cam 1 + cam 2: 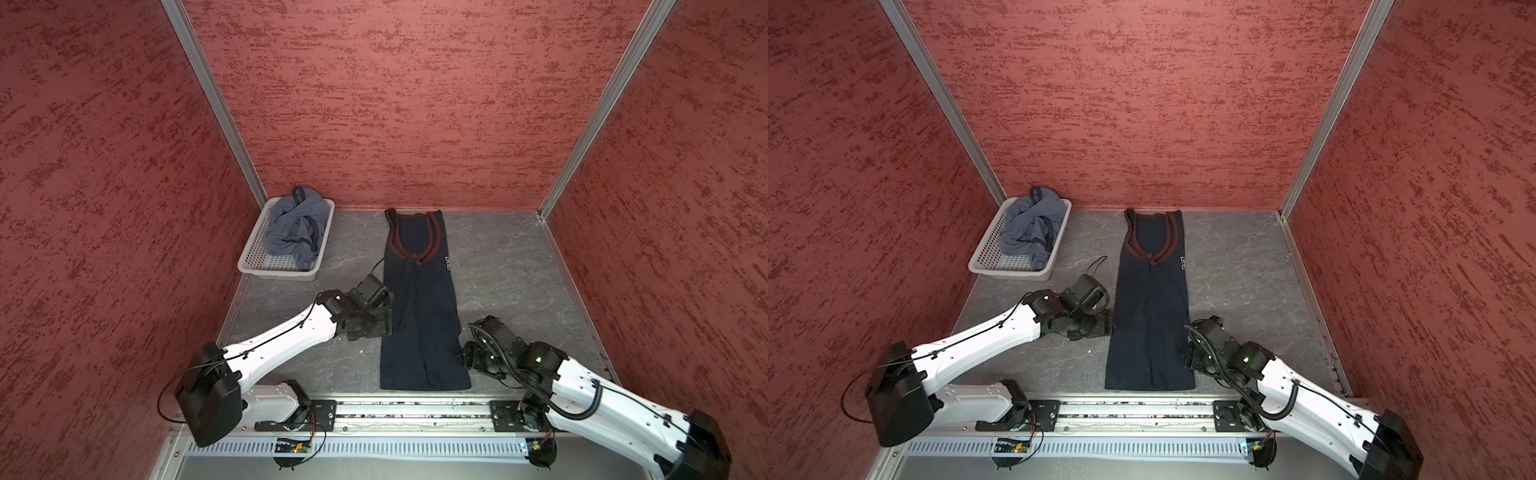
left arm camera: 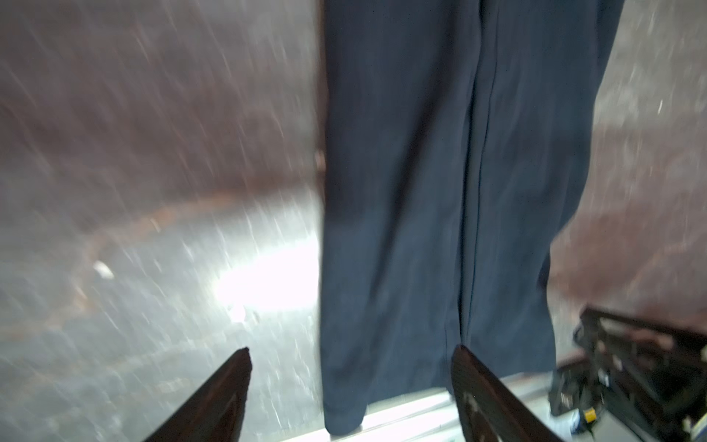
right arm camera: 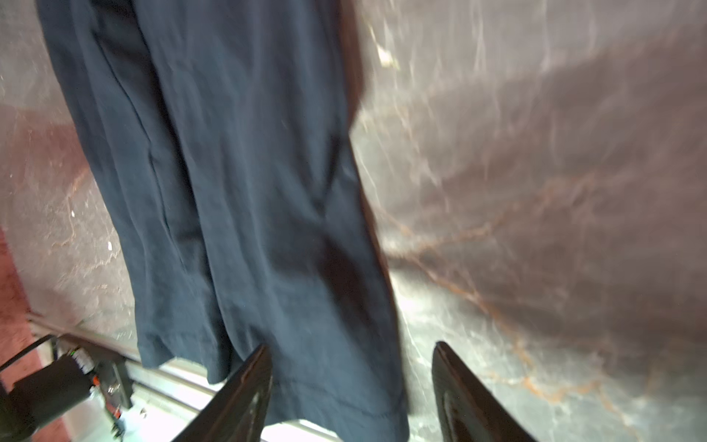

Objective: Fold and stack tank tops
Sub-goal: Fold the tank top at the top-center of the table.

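A dark navy tank top (image 1: 419,299) (image 1: 1150,299) with maroon trim lies flat in the middle of the table as a long narrow strip, straps at the far end. The slate blue-grey tank top (image 1: 295,228) (image 1: 1027,230) sits crumpled in the white basket (image 1: 274,274). My left gripper (image 2: 352,350) is open, low at the navy top's left edge about mid-length (image 1: 386,322). The right gripper (image 3: 351,345) is also open and straddles the right edge of the cloth (image 3: 229,191) near the hem (image 1: 467,357). Neither holds anything.
The basket stands at the far left corner against the red wall. Red textured walls close in three sides. A metal rail (image 1: 407,409) runs along the front edge, just below the navy top's hem. Grey marbled table (image 1: 507,270) shows to the right of the top.
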{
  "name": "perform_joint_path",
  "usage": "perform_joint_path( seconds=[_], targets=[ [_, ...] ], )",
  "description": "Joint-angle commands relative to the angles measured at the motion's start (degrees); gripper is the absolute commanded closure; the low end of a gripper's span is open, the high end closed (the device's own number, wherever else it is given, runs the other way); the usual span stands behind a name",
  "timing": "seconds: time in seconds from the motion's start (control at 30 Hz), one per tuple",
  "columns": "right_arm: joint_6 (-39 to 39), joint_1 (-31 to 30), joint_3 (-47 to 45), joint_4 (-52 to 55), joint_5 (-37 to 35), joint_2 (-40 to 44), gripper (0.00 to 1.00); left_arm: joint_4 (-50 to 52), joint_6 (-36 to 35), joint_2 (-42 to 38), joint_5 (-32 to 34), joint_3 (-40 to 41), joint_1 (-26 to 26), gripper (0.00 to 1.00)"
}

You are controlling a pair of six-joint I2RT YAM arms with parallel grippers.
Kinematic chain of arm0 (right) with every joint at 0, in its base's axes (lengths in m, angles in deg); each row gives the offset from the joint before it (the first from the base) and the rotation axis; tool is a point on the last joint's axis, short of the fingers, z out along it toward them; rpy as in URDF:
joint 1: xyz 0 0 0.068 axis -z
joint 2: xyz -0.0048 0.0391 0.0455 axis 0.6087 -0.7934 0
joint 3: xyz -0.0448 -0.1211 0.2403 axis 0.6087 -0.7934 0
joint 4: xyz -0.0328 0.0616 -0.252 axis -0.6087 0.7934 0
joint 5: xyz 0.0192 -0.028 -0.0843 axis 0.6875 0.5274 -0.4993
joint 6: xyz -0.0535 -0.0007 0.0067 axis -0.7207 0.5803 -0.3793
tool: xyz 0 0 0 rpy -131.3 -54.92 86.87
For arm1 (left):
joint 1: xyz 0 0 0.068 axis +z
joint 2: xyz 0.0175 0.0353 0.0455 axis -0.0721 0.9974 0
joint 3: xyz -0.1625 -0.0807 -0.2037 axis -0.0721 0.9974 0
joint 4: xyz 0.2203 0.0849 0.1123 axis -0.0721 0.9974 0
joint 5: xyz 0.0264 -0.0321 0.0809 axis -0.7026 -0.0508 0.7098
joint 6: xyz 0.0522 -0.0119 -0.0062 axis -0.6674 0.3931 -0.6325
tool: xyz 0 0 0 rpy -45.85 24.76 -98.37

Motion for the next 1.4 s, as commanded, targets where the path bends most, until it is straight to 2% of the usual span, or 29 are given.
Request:
perform_joint_path(
  seconds=[0.0,0.2,0.37,0.5,0.7,0.87,0.97,1.07,1.17,1.37],
  targets=[
    [4.74,-0.52,-2.16,1.25,4.24,2.53,0.38,-0.67,8.55,-1.23,-3.83,4.18,-5.97,0.19],
    [6.42,-0.96,-5.81,-2.08,7.6,5.42,0.44,-8.32,15.63,0.11,-5.78,10.16,-14.31,0.24],
    [6.52,-1.44,-7.05,-5.38,8.63,2.65,0.5,-10.98,17.83,2.44,-5.69,11.95,-16.99,0.3],
    [6.6,-2.34,-6.88,-7.27,8.83,0.0,0.56,-14.26,18.26,3.87,-7.21,13.64,-17.28,0.39],
    [7.25,-3.1,-6.66,-7.8,8.41,-0.16,0.72,-16.28,17.57,5.64,-7.43,13.7,-17.28,0.6],
    [5.94,-3.42,-3.29,-5.06,6.62,-0.5,0.93,-15.78,15.39,4.39,-5.58,11.6,-17.27,0.85],
    [4.92,-3.42,0.46,-2.15,4.16,-0.13,1.0,-12.57,12.43,2.0,-2.01,8.04,-17.04,0.9],
    [2.06,-2.93,5.92,0.57,0.92,-1.69,1.0,-10.75,8.05,0.17,0.39,4.15,-14.91,0.91],
    [-4.27,-0.23,13.69,3.15,-3.49,-6.66,1.0,-11.12,3.48,-0.15,-0.08,0.71,-9.41,0.93],
    [-19.14,12.59,23.97,-1.09,-4.63,-17.8,1.0,-14.28,-5.67,5.29,-2.65,-8.79,2.61,0.92]
  ],
)
